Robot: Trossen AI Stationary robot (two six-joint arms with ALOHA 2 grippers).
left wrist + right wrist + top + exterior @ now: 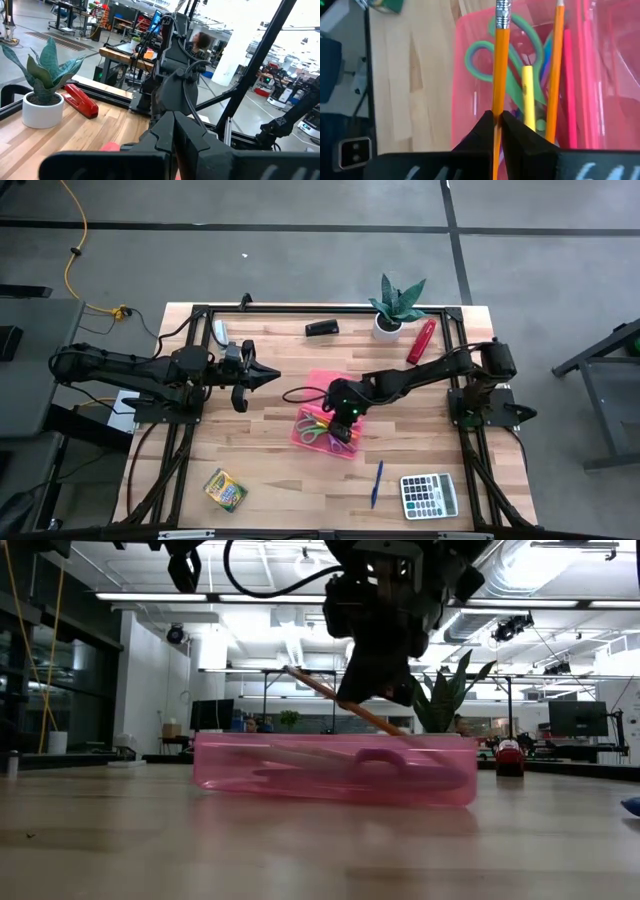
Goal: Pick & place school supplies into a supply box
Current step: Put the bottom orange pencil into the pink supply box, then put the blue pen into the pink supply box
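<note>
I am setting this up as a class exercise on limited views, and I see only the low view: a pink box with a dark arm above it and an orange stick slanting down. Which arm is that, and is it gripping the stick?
Observer: It is the right arm. The right pincer is shut on the orange pencil, held over the supply box.
Operator: What is already in the box?
Observer: The green-handled scissors, a yellow stick and a second orange pencil lie inside.
Operator: Is anything left on the table to pack?
Observer: A blue pen lies on the wood between the box and the calculator.
Operator: And the other arm?
Observer: The left pincer waits apart from the box, on its left in the high view.
</note>
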